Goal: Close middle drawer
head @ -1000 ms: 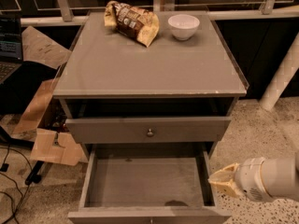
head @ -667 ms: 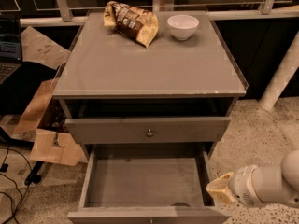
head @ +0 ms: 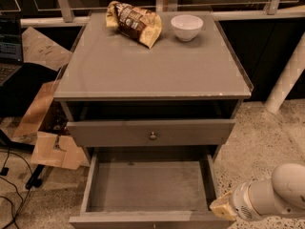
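The middle drawer [head: 147, 185] is a grey wooden box pulled far out of the cabinet. It is empty inside, and its front panel [head: 143, 221] lies at the bottom edge of the view with its knob out of sight. My gripper [head: 222, 209], with tan tips on a white arm [head: 276, 194], is at the lower right, right by the drawer's front right corner. The top drawer [head: 114, 133], with a round metal knob [head: 152, 136], stands slightly out above it.
On the grey cabinet top [head: 157, 66] lie a snack bag [head: 136, 22] and a white bowl [head: 187, 26]. Cardboard boxes [head: 43, 128] and cables [head: 12, 175] are on the floor to the left. A white post [head: 288, 75] stands at the right.
My gripper has moved down and slightly left along the drawer's right side to its front right corner. The drawers have not moved.
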You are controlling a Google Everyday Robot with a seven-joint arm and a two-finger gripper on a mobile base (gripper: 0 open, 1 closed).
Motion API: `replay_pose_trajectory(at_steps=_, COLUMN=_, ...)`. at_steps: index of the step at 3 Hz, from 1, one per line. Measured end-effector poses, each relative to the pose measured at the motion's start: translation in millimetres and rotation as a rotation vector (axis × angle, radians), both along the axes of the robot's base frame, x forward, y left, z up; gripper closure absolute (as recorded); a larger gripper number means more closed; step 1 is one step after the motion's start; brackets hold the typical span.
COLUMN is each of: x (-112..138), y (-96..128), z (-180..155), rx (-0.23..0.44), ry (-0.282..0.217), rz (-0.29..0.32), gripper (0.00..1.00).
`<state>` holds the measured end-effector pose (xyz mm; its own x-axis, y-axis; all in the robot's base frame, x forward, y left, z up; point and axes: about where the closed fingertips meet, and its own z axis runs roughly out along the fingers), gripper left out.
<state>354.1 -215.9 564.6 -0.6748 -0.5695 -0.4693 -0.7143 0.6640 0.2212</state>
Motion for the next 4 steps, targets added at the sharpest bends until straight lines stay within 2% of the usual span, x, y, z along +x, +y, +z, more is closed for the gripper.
replay_pose_trajectory(at_steps=1, x=-9.0, y=-8.6, z=-29.9, rx=-0.023, ry=0.069, rz=-0.033, gripper=1.00)
replay_pose_trajectory(at_steps=2, x=-9.4, y=-9.3, z=-31.8, rx=-0.024, ry=0.075, rz=-0.037, gripper=1.00)
replay_pose_trajectory(at_steps=3, x=-15.0, y=-7.0, z=-33.6, rx=-0.046, ry=0.043, rz=-0.070, gripper=1.00)
replay_pose_trajectory(at_steps=4, x=-26.4, y=-1.9, z=-62.1, rx=-0.046, ry=0.008, rz=-0.143, gripper=1.00)
